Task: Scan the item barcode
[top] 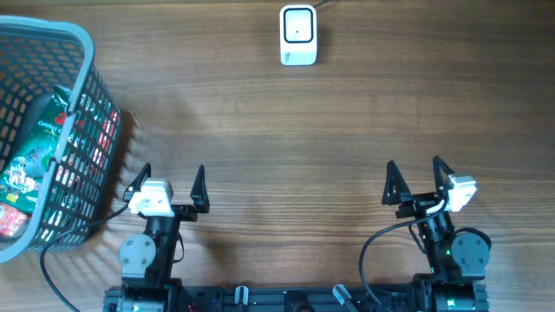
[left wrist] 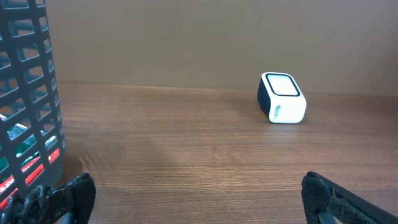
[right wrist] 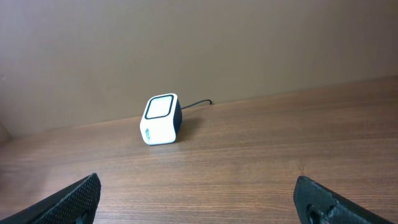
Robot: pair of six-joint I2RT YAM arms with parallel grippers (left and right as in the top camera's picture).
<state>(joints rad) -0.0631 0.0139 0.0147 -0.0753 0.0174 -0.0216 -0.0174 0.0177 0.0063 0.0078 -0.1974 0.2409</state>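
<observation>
While apart from scanner (top: pixel 297 35), left claw (top: pixel 173 173), right claw (top: pixel 414 166) wide; perhaps packets (top: pixel 39 143) in basket (top: pixel 87 39).

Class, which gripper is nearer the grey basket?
Left. The left gripper sits just beside the basket; the right gripper is far across the table.

White, dark-sided barcode scanner (right wrist: pixel 161 120) upright on wooden table (right wrist: pixel 261 155), thin cable (right wrist: pixel 198 104) just behind scanner, brown wall (right wrist: pixel 199 43) beyond, right gripper (right wrist: pixel 199 198) well in front of scanner, jaws spread wide.
</observation>
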